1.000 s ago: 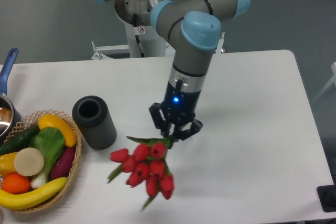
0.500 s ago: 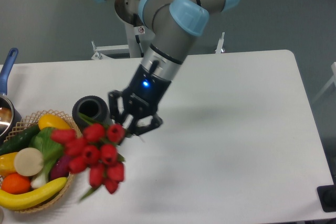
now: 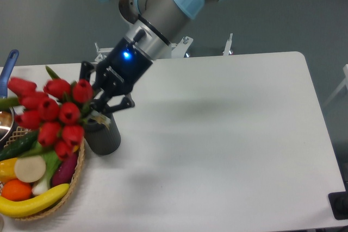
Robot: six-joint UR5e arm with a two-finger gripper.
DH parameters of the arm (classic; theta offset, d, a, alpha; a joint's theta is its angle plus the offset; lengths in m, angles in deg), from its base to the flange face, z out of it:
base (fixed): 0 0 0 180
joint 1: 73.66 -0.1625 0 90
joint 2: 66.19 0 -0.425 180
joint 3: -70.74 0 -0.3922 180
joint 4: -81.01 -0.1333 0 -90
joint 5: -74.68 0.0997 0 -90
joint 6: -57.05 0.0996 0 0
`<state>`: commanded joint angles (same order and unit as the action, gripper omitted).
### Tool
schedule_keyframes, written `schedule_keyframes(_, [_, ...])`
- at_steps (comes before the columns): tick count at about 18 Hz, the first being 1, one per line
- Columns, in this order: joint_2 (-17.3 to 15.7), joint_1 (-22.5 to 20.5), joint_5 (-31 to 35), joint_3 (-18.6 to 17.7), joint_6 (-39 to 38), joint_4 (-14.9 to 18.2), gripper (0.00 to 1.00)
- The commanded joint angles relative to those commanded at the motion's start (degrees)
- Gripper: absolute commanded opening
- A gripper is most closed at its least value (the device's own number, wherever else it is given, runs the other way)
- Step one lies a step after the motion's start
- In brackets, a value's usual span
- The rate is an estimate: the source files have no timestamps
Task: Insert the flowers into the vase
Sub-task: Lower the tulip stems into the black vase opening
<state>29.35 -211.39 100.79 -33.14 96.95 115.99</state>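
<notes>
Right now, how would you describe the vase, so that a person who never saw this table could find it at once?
Look at the white table, left side, beside the wicker basket of fruit and vegetables. The vase stands there under the gripper, which holds the red flowers. It is the only dark, ribbed, upright cylinder.

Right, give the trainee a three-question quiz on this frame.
1. True or false: the hand grips the red tulips.
2. The tulip heads hang over: A) the wicker basket B) the table's right edge C) the floor.
3. Which dark ribbed object stands under the hand?

Key: 1 true; 2 A; 3 the vase.
</notes>
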Motion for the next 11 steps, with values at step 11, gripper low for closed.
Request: schedule_keyframes(11, [-4.0, 0.2, -0.8, -6.2, 4.0, 0.0, 0.00])
